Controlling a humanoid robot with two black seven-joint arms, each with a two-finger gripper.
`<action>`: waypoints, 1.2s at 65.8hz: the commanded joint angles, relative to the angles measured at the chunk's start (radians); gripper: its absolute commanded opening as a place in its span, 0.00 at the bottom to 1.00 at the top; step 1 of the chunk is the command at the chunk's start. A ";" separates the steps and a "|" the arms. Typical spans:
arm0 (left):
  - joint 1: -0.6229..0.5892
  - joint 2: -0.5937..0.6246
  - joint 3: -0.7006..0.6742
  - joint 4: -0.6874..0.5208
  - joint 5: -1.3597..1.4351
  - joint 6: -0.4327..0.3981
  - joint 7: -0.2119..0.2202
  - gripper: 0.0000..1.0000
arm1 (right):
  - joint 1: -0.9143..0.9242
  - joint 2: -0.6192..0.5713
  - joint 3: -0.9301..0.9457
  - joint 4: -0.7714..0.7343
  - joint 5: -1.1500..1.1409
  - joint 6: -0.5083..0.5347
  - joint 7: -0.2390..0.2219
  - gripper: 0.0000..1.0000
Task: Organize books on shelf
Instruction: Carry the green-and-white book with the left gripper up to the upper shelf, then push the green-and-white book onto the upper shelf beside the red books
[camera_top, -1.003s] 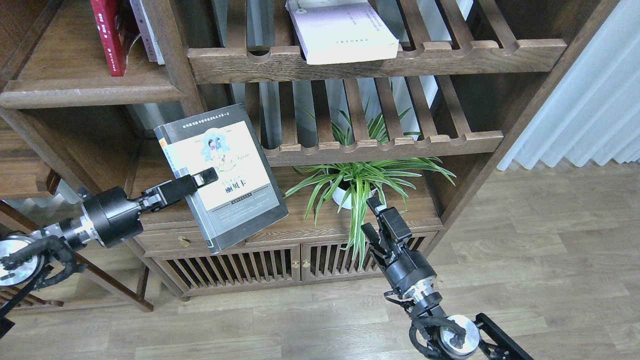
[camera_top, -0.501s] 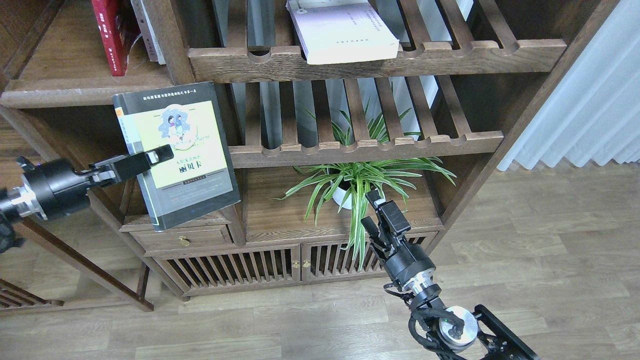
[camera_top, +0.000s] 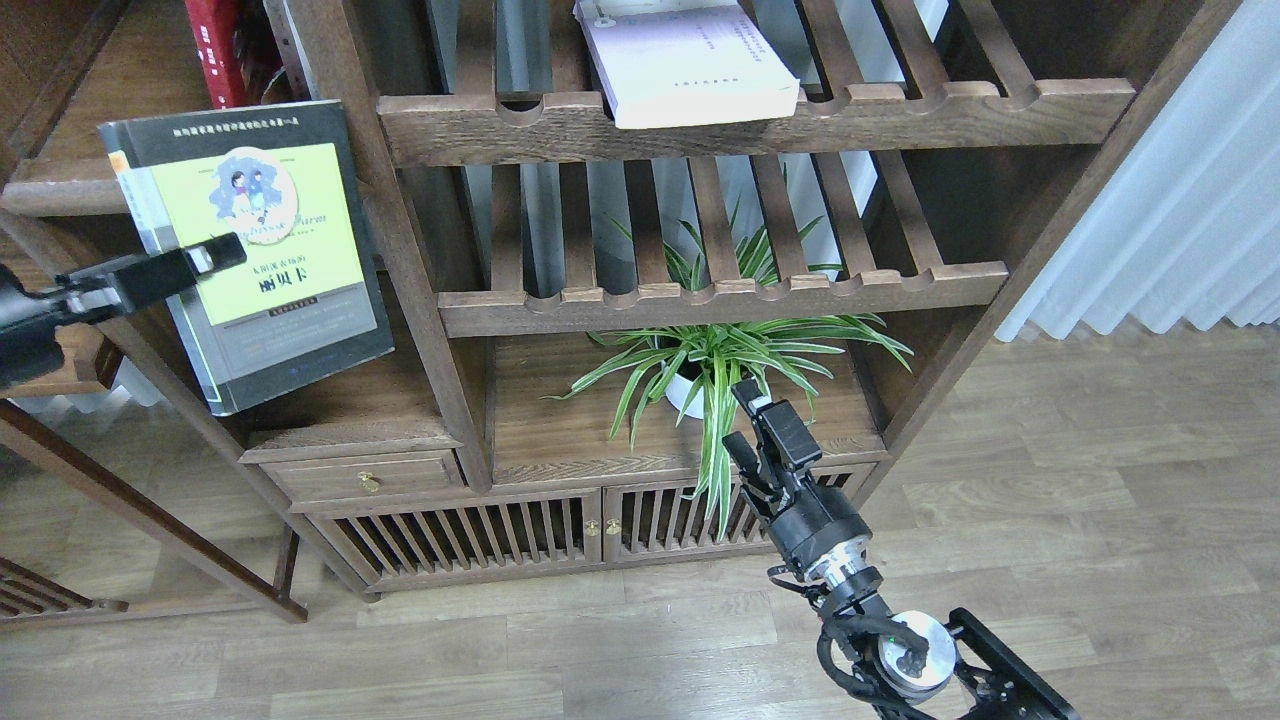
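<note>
Our left gripper clamps the black book, which we have swung up-left from the cabinet front to the solid shelf edge, beside the red book; placing looks next. Right gripper idles, seemingly parted.

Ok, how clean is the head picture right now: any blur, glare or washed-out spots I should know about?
Head view: mostly sharp, the print on the black book in the left claw is legible; the curtain at right is bright, nearly washed out; the white-lilac book on the slatted rack looks pale but its edges are clear; the bookcase recesses are dark; the right claw is crisp.
</note>
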 joint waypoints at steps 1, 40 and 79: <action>-0.001 0.013 -0.016 0.001 -0.013 0.000 0.000 0.08 | -0.001 0.000 0.000 0.000 0.000 0.000 0.000 0.98; -0.005 0.086 -0.082 0.017 -0.050 0.000 -0.005 0.08 | -0.002 0.000 -0.005 0.000 0.000 0.004 0.000 0.99; -0.178 0.064 -0.093 0.138 -0.041 0.000 0.004 0.07 | -0.002 0.000 -0.013 0.000 -0.002 0.005 -0.002 0.99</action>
